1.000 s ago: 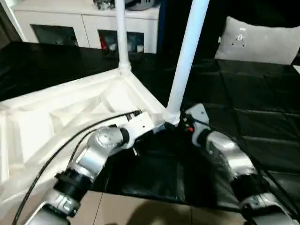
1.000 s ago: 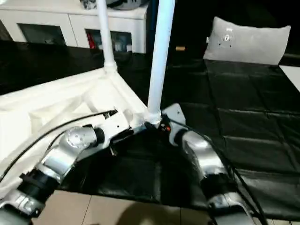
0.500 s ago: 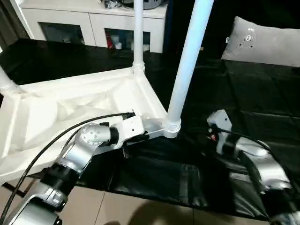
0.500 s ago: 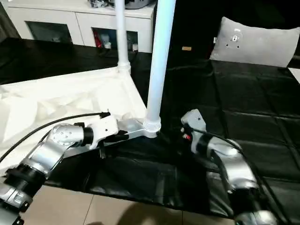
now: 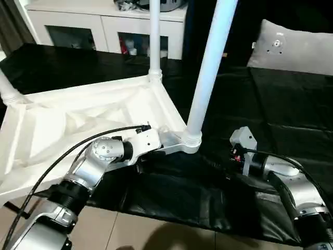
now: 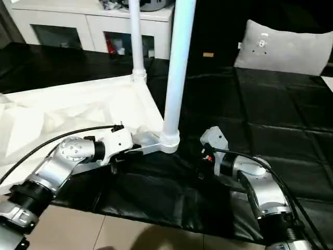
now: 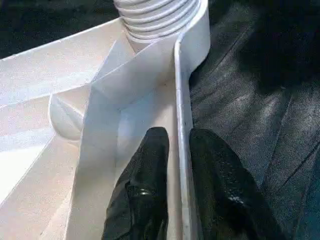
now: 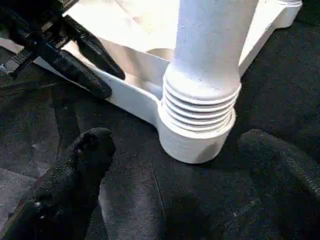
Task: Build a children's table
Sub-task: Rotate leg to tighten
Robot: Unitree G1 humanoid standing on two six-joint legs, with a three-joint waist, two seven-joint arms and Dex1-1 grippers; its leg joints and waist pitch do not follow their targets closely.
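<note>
The children's table lies upside down on a black mat, its ribbed white top [image 5: 67, 120] facing up. A near leg [image 5: 208, 67] stands upright in the corner socket [image 5: 191, 141], a far leg [image 5: 154, 36] rises behind it, and a third leg's base [image 5: 8, 91] shows at the left. My left gripper [image 7: 179, 145] straddles the top's thin rim just beside the near socket, one finger on each side, shut on it. To the right of that socket, on the mat, my right gripper [image 8: 175, 145] stands wide open. Its fingertips [image 8: 95, 145] are clear of the threaded leg base [image 8: 200, 105].
A white cabinet [image 5: 104, 26] with shelves stands behind the table and a grey pillow [image 5: 291, 47] lies at the back right. The black mat [image 5: 281, 104] stretches to the right. Tan floor [image 5: 156, 234] begins at the mat's near edge. A black cable [image 5: 62, 156] arcs over my left forearm.
My right gripper has drawn back to the right from the near leg's base and opened wider. The left gripper stays on the rim. The camera has shifted.
</note>
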